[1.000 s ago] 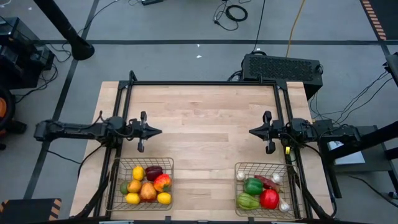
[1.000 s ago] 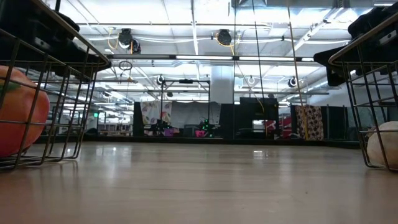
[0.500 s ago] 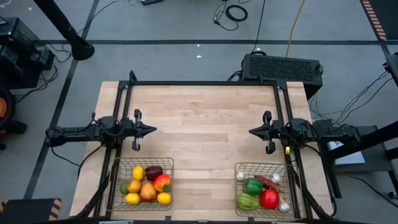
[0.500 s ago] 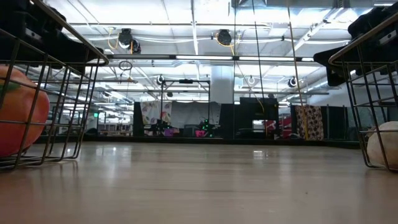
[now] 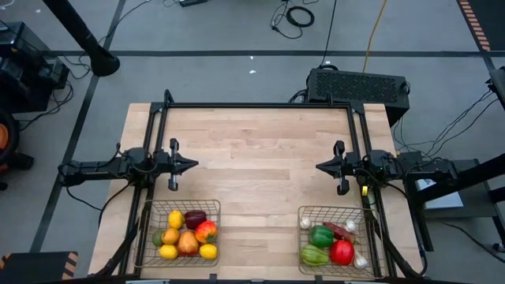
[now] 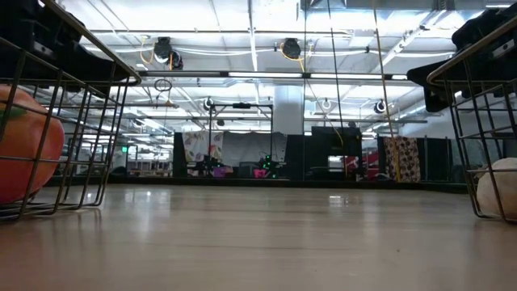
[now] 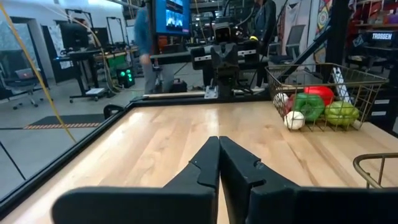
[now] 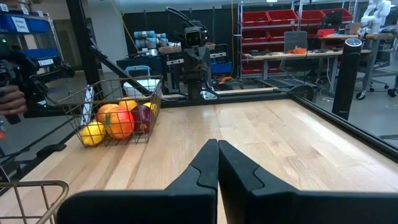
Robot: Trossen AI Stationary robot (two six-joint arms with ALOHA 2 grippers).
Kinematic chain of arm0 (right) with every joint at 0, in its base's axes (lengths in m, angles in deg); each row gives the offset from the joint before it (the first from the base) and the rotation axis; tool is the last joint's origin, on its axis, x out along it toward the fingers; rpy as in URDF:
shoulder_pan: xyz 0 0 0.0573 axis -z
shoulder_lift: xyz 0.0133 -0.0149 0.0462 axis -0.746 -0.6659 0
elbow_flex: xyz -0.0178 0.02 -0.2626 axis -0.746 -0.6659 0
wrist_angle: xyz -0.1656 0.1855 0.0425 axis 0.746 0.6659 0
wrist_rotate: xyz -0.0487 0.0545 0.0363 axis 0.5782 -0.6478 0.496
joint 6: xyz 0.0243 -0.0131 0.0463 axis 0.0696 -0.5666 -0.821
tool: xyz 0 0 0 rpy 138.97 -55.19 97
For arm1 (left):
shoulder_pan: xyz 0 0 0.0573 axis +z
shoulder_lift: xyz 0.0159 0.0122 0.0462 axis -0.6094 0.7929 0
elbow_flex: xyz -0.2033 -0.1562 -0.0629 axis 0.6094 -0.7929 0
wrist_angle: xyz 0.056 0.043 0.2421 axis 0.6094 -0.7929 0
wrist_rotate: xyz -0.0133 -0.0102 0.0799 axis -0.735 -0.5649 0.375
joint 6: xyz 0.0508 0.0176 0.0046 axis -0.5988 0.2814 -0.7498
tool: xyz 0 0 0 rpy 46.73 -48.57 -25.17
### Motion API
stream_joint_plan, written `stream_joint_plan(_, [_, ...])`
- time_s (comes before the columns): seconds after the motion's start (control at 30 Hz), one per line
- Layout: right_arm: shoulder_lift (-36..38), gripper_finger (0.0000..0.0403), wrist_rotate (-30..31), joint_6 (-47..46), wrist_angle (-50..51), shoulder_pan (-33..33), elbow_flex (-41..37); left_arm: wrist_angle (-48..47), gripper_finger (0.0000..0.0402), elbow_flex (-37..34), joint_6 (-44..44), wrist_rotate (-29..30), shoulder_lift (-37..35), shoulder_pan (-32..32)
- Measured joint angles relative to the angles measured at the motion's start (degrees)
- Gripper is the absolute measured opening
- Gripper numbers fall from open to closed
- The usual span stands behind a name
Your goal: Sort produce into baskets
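Note:
Two wire baskets stand on the table near its front edge. The left basket [image 5: 180, 232] holds yellow lemons, oranges, a red apple and a dark red piece. The right basket [image 5: 333, 235] holds green peppers [image 5: 320, 235], a red piece, a chili and white garlic bulbs. My left gripper [image 5: 194, 165] is shut at the table's left side, pointing level toward the middle, above the wood and behind the left basket. My right gripper [image 5: 319, 167] is shut at the right side, facing it. Neither holds anything.
A black frame [image 5: 260, 106] runs along the table's far edge and down both sides. The wood between the two grippers [image 5: 256, 170] is bare. A black box [image 5: 359, 85] sits behind the far right corner. In the left wrist view a person [image 7: 147, 37] stands beyond the table.
My left gripper has drawn back a little toward the table's left edge, staying shut. The right arm and the produce have kept still.

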Motion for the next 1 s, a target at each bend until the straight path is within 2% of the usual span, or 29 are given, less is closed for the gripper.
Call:
stream_joint_plan(0.2, [0.00, 0.0000, -0.01, 0.00, 0.01, 0.00, 0.00, 0.00, 0.0030, 0.00, 0.00, 0.04, 0.02, 0.00])
stream_joint_plan(1.0, [0.00, 0.0000, -0.04, 0.00, 0.05, 0.00, 0.00, 1.01, 0.0034, 0.00, -0.02, 0.46, 0.04, 0.00])
